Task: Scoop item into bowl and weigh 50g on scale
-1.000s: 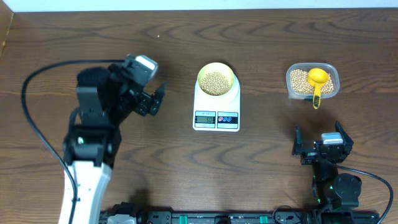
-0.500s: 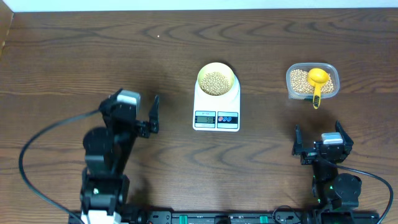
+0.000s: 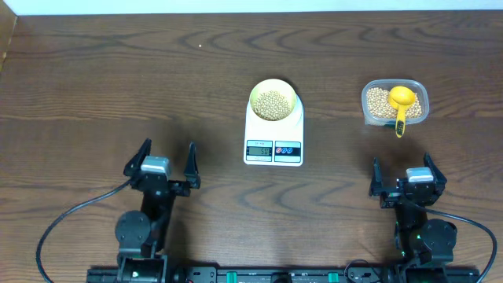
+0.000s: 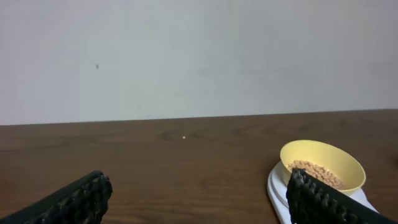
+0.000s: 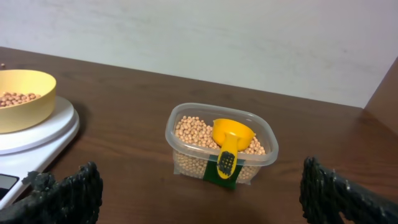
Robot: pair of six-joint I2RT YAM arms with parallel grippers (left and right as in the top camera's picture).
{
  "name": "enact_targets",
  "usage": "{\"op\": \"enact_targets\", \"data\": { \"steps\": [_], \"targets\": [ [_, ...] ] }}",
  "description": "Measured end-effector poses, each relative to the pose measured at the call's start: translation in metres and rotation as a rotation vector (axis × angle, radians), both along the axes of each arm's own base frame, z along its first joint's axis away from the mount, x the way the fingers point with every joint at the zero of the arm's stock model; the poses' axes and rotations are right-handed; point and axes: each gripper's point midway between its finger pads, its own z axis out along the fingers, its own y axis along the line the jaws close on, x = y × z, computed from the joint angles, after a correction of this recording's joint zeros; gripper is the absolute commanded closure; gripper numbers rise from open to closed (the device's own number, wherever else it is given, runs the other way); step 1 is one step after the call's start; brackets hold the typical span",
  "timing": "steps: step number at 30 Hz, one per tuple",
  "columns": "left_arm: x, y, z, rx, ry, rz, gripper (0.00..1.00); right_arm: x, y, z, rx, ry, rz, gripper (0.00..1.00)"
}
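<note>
The pale yellow-green bowl point(image 3: 273, 100) sits on the white scale point(image 3: 273, 145) at table centre and holds tan beans point(image 3: 273, 104). The bowl point(image 4: 322, 163) and scale point(image 4: 277, 190) also show at the right of the left wrist view, and at the left of the right wrist view point(image 5: 25, 99). My left gripper point(image 3: 163, 161) is open and empty near the front left edge. My right gripper point(image 3: 402, 174) is open and empty at the front right, facing the tub of beans point(image 5: 221, 146).
A clear plastic tub point(image 3: 394, 102) of beans stands at the back right, with a bright yellow scoop point(image 3: 401, 99) resting in it, handle over the near rim. The scoop point(image 5: 230, 140) shows clearly in the right wrist view.
My left arm has pulled back from beside the scale and folded down to the front left edge, gripper open. The right arm, bowl, scale and tub have not moved.
</note>
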Motion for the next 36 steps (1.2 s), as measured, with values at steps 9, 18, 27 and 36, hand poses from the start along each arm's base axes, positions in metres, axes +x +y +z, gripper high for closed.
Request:
{"op": "enact_targets", "data": {
  "steps": [9, 18, 27, 36],
  "targets": [
    [-0.009, 0.005, -0.007, -0.005, -0.057, 0.025, 0.08, 0.0, 0.0, 0.0, 0.0, 0.0, 0.0, 0.01],
    [-0.014, 0.008, -0.014, -0.006, -0.066, 0.04, 0.08, 0.0, 0.0, 0.0, 0.0, 0.0, 0.0, 0.01],
    [-0.015, 0.009, -0.023, -0.004, -0.031, 0.045, 0.08, 0.0, 0.0, 0.0, 0.0, 0.0, 0.0, 0.01],
    [-0.016, 0.01, -0.05, 0.005, 0.081, 0.052, 0.08, 0.0, 0.0, 0.0, 0.0, 0.0, 0.0, 0.01]
  ]
}}
